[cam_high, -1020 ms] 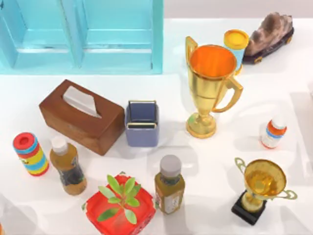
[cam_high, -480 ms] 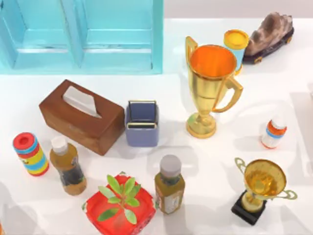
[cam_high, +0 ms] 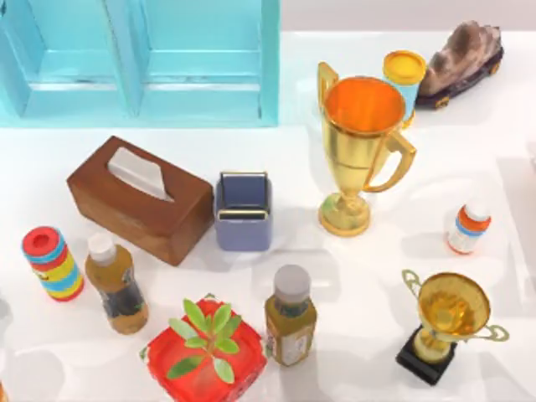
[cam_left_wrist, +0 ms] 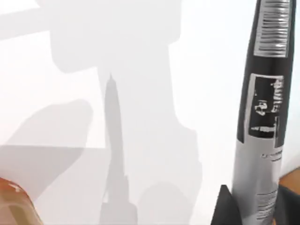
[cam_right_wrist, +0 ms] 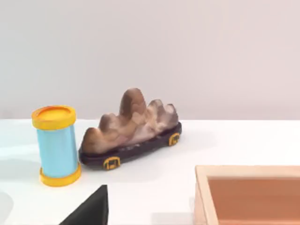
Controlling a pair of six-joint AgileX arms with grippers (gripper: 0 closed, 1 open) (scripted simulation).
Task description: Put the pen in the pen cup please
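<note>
Holding the pen (cam_left_wrist: 262,122) pinched in our left gripper (cam_left_wrist: 253,206), lifted over the desk so it can travel, we aim for the pen cup (cam_high: 243,211) near the desk's middle, beside the tissue box (cam_high: 138,199).

The left gripper (cam_left_wrist: 255,212) shows two dark fingers (cam_left_wrist: 226,208), matte charcoal with no markings, screws or cables to be seen on them. One of them rises to a sharp, angular tip with straight edges; the other, at the frame's edge, is a plain slab in a slightly greyer tone. Of the right gripper (cam_right_wrist: 90,210) there is a flat black wedge with one long sloping edge and one upright edge, smooth and without gloss, label or fastener
</note>
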